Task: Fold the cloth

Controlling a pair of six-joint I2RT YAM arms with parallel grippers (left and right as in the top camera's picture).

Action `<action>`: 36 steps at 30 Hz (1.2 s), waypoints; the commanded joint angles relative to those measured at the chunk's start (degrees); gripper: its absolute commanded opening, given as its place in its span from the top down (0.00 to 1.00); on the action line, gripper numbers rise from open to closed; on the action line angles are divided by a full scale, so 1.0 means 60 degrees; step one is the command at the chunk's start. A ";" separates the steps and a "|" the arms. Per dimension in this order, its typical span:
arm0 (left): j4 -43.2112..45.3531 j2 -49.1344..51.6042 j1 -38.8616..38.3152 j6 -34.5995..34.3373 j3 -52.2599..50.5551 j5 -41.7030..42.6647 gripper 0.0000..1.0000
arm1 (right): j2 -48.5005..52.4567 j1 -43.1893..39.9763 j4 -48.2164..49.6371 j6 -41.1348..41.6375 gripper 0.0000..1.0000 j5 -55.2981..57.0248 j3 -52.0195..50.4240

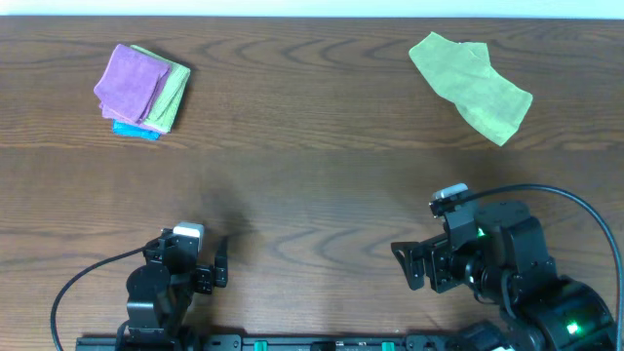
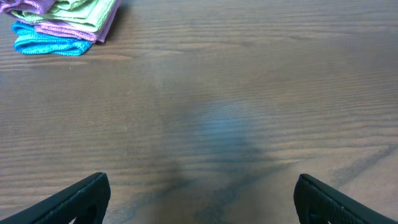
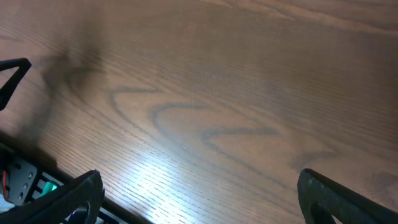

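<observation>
I see the big brown wooden table (image 1: 312,195) first. It fills the whole view from above.

My two arms sit at the near edge, the left low and pulled back, the right still raised, well apart from every cloth. I think they rest there so they do not block my view. The right gripper (image 1: 405,263) has its fingers spread wide with nothing between them. The left gripper (image 1: 216,263) is spread wide too, and it holds nothing. Each wrist camera shows only bare wood between the fingers.

At the far right lies a light green cloth (image 1: 473,86). It is loose and a bit crumpled. It is not my job.

At the far left is a small pile. The purple cloth (image 1: 129,83) lies on top of it, and this is the one I must fold. It looks folded small and neat to me. Under it a folded green cloth (image 1: 174,97) peeks out on the right side. At the bottom a blue cloth (image 1: 135,132) shows a thin strip on the near side.

I think the fold is done, since the purple cloth sits tidy on the pile.
</observation>
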 commanded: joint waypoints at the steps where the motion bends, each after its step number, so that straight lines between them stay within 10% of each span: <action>1: 0.0033 -0.0062 -0.0036 -0.0080 -0.0069 -0.0109 0.05 | -0.0022 0.0062 -0.0007 0.0069 0.01 0.0022 -0.0036; 36: 0.0033 -0.0062 -0.0040 -0.0080 -0.0069 -0.0109 0.05 | -0.6969 -0.3574 0.3985 -0.0579 0.01 0.1377 -0.7522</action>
